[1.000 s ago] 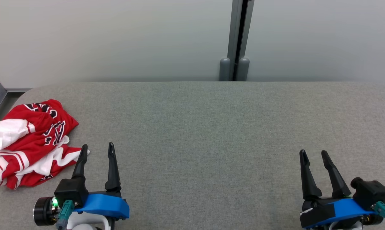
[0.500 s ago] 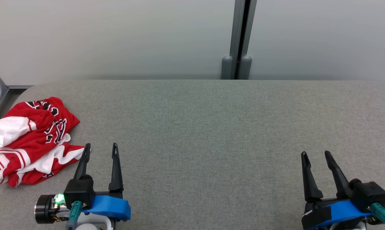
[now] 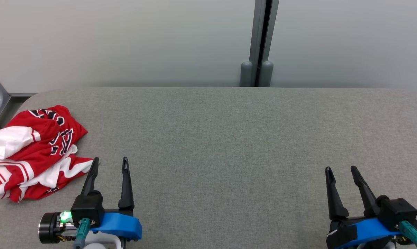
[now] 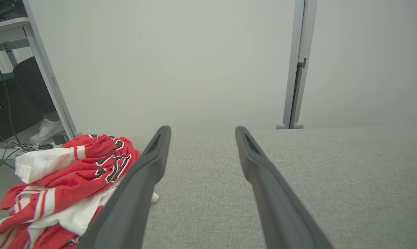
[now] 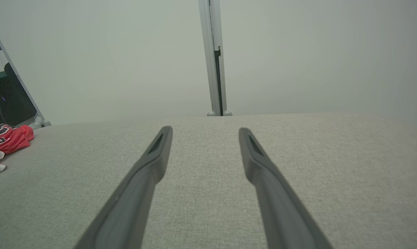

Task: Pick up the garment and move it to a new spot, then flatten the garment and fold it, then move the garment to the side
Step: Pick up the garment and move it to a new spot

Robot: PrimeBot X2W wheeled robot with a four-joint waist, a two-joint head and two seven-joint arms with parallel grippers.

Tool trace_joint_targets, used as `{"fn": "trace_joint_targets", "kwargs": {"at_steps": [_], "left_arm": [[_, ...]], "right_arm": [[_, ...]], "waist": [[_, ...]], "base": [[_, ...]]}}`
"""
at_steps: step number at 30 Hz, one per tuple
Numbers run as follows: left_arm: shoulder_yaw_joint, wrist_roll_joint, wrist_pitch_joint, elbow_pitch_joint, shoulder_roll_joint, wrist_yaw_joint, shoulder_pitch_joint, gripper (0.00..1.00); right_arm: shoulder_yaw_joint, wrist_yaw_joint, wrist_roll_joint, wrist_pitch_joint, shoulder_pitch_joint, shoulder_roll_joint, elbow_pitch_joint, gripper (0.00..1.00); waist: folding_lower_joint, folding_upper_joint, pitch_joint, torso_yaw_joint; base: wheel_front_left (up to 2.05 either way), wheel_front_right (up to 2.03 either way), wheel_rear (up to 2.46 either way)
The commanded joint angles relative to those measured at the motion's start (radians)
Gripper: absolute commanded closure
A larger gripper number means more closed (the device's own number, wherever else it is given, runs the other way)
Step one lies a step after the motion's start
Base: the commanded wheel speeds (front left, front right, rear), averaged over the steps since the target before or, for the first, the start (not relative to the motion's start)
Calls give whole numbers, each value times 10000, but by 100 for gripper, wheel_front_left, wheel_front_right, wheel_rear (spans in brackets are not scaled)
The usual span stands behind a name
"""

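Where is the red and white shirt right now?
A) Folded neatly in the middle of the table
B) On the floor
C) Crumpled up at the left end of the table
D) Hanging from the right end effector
C: the garment lies bunched in a heap on the left end of the grey table, beside the open left end effector, which holds nothing.

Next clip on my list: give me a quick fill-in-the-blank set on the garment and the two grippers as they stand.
1. The crumpled garment is red and ____.
2. Of the left gripper and the right gripper, the garment lies beside the ____ one.
3. Both grippers stand ____, with nothing between their fingers.
Missing words: white; left; open.
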Motion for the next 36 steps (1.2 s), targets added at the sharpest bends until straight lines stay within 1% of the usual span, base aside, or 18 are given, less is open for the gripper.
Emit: {"fn": "trace_joint_targets", "kwargs": {"at_steps": [1, 5, 9, 12, 20, 27, 30, 31, 36], "left_arm": [[-6, -42, -51, 34, -13, 24, -109, 0], [31, -60, -51, 98, 8, 33, -208, 0], [115, -116, -51, 130, 78, 50, -286, 0], [201, -147, -51, 119, 145, 74, -362, 0], [319, -284, -49, 122, 216, 70, -262, 0], [565, -479, -47, 39, 288, 102, -72, 0], [636, -531, -43, -1, 332, 139, -5, 0], [636, -531, -43, -1, 332, 139, -5, 0], [703, -604, -43, 3, 402, 97, 38, 0]], "right_arm": [[0, 25, 1, -35, 33, -66, 11, 0], [70, 25, -18, -35, -10, -63, 18, 0], [76, 25, -54, -24, -85, -63, -19, 0], [133, 25, -102, -24, -109, -63, -13, 0], [141, 25, -119, -23, -134, -61, 112, 0], [173, 25, -230, -23, -247, -60, 234, 0], [170, 24, -282, -21, -324, -61, 276, 0], [170, 24, -282, -21, -324, -61, 276, 0], [219, 24, -296, -23, -366, -61, 387, 0]], "waist": [[0, 0, 3, 30], [0, 0, 22, 236], [0, 0, 79, 634], [0, 0, 124, 1052], [0, 0, 186, 2522], [0, 0, 195, 3676], [0, 0, 219, 4081], [0, 0, 219, 4081], [0, 0, 263, 4499]], "base": [[0, 0, 0], [0, 0, 0], [0, 0, 0], [0, 0, 0], [0, 0, 0], [0, 0, 0], [0, 0, 0], [0, 0, 0], [0, 0, 0]]}}
